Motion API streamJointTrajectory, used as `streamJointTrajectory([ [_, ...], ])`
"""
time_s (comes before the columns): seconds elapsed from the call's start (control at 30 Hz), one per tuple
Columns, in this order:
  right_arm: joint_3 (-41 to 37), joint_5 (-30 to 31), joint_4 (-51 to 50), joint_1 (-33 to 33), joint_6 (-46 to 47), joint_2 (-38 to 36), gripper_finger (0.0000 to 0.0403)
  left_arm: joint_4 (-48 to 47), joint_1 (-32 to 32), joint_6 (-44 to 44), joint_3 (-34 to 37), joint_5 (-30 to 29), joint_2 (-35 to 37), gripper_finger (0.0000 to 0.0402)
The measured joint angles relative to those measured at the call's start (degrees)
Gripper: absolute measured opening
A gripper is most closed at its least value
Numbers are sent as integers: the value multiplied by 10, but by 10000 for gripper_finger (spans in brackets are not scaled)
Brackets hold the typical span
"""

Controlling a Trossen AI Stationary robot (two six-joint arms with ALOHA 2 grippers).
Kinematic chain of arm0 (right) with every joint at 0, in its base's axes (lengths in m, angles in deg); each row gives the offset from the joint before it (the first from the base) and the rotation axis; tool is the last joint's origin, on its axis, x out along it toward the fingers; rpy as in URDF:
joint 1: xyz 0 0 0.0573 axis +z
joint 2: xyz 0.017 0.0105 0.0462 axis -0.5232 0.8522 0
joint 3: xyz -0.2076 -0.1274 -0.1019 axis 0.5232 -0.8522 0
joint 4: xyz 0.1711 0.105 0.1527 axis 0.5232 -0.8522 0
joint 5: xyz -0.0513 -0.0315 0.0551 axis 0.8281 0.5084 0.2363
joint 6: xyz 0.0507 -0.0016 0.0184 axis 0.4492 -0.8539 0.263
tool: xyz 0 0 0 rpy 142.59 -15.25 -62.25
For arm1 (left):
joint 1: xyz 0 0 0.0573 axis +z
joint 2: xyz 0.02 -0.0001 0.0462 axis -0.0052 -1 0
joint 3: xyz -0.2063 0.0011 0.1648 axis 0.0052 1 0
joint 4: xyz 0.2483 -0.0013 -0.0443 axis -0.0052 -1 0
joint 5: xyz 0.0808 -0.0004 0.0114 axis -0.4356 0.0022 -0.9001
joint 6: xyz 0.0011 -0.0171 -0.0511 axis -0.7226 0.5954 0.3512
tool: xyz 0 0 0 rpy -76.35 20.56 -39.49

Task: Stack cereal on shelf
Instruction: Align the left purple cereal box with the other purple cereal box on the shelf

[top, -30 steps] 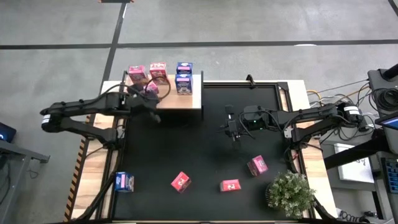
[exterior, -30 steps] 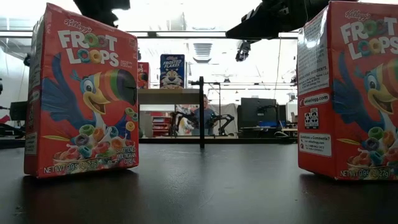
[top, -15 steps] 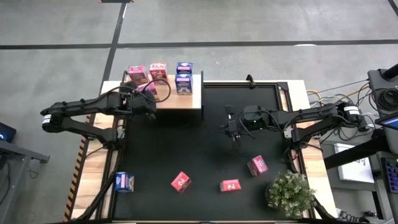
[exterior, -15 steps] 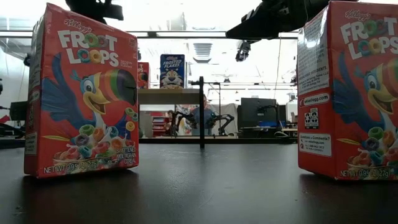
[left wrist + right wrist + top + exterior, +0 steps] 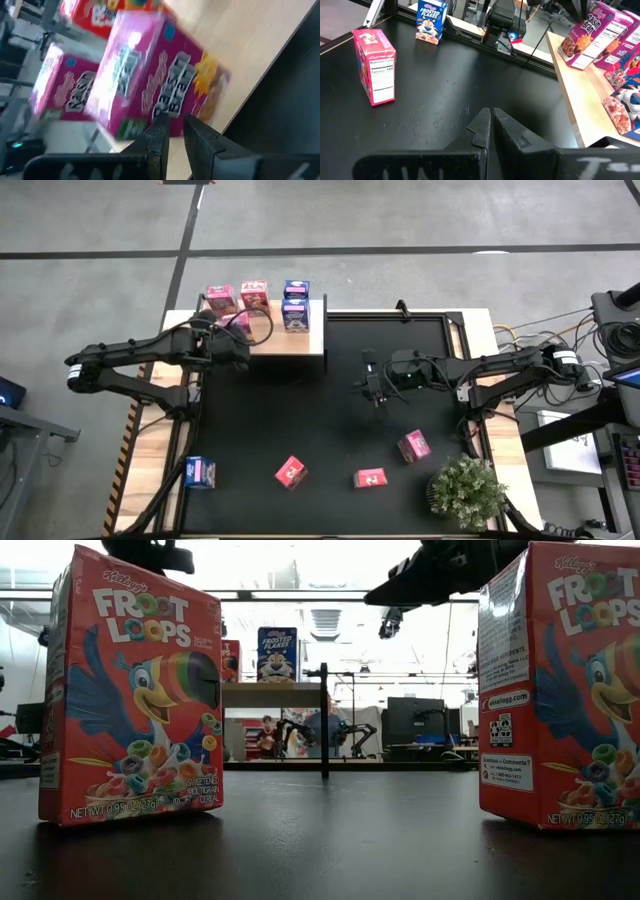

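The left arm reaches in from the desk's left side, its left gripper (image 5: 236, 345) hovering over the left front corner of the shelf (image 5: 300, 342). Its fingers (image 5: 159, 135) are nearly together with a narrow gap and nothing between them, pointing at a tilted pink Raisin Bran box (image 5: 155, 80) just ahead on the wood. The right arm stretches across from the right, and its right gripper (image 5: 375, 393) hangs above the middle of the black mat (image 5: 300, 410), fingers pressed shut and empty.

On the shelf the cereal stands along the back edge: two pink boxes (image 5: 221, 299), then two blue boxes (image 5: 295, 307). Four more lie well apart near the desk's front edge: one blue box (image 5: 201, 472) at the left and three pink ones (image 5: 291, 472) toward the right. A potted plant (image 5: 466, 490) sits at the front right corner. The shelf's right front stretch is bare wood, and the mat between the grippers lies open.
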Motion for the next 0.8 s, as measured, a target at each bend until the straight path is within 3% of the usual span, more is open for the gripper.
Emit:
streamJointTrajectory([
  [0.2, 0, 0, -4, 0, -2, 0, 12, 173, -7, -80, -12, 131, 0, 38],
  [0.27, 0, 0, -4, 0, -6, 0, 12, 243, -7, -114, -12, 144, 0, 38],
  [0.4, 0, 0, -4, 0, -6, 0, 12, 303, 15, -152, -13, 144, 0, 39],
  [0.6, 0, 0, -5, 0, -6, 0, 12, 269, 76, -153, -6, 124, -10, 39],
  [0.8, 0, 0, -7, 0, -6, 0, 12, 246, 86, -155, -6, 80, -15, 39],
])
